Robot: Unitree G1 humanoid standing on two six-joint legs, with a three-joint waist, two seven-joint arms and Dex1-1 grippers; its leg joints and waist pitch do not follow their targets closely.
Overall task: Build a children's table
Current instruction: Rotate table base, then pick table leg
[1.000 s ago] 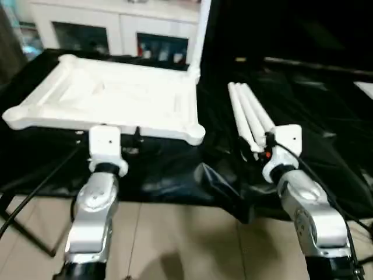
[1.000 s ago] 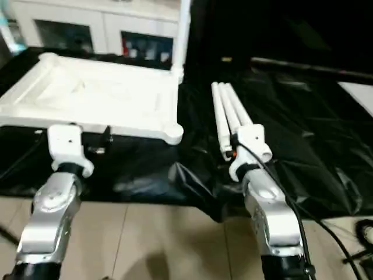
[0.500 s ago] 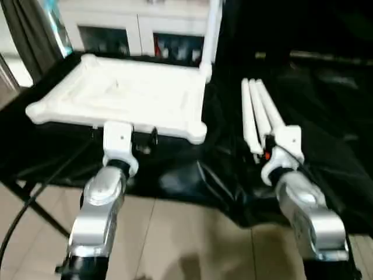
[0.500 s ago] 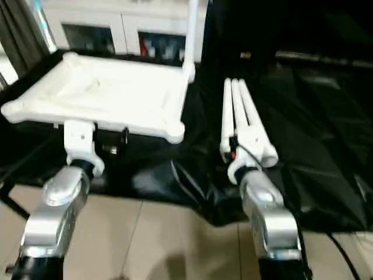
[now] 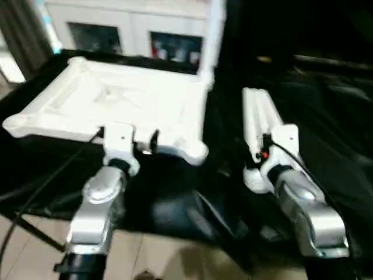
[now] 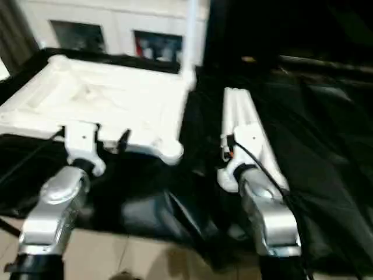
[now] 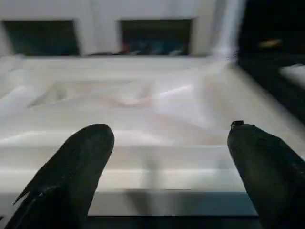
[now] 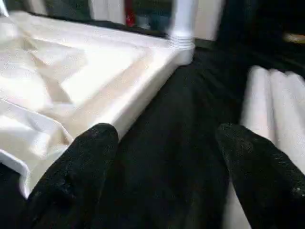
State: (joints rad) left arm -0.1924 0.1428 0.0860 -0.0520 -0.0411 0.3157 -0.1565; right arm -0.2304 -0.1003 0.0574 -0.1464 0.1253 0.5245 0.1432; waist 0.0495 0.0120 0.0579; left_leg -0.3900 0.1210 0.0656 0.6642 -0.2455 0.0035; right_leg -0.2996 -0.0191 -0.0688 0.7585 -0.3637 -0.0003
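Note:
The white table top (image 5: 116, 102) lies ribbed side up on the left of the black-draped surface. One white leg (image 5: 217, 35) stands upright in its far right corner socket (image 8: 181, 45). Three more legs (image 5: 261, 119) lie side by side on the cloth to the right. My left gripper (image 7: 167, 176) is open right at the top's near edge, one finger (image 5: 154, 139) showing beside the wrist. My right gripper (image 8: 167, 176) is open over the cloth, between the top's right edge and the near ends of the lying legs (image 8: 276, 109).
A white cabinet (image 5: 128, 29) with glass doors stands behind the work surface. The black cloth (image 5: 326, 116) hangs in folds over the near edge, with tiled floor (image 5: 175, 262) below. A black cable (image 5: 41, 186) runs along my left arm.
The camera has shifted. Both arms have reached forward: the left gripper has come up to the top's near edge, and the right wrist now lies over the near ends of the lying legs.

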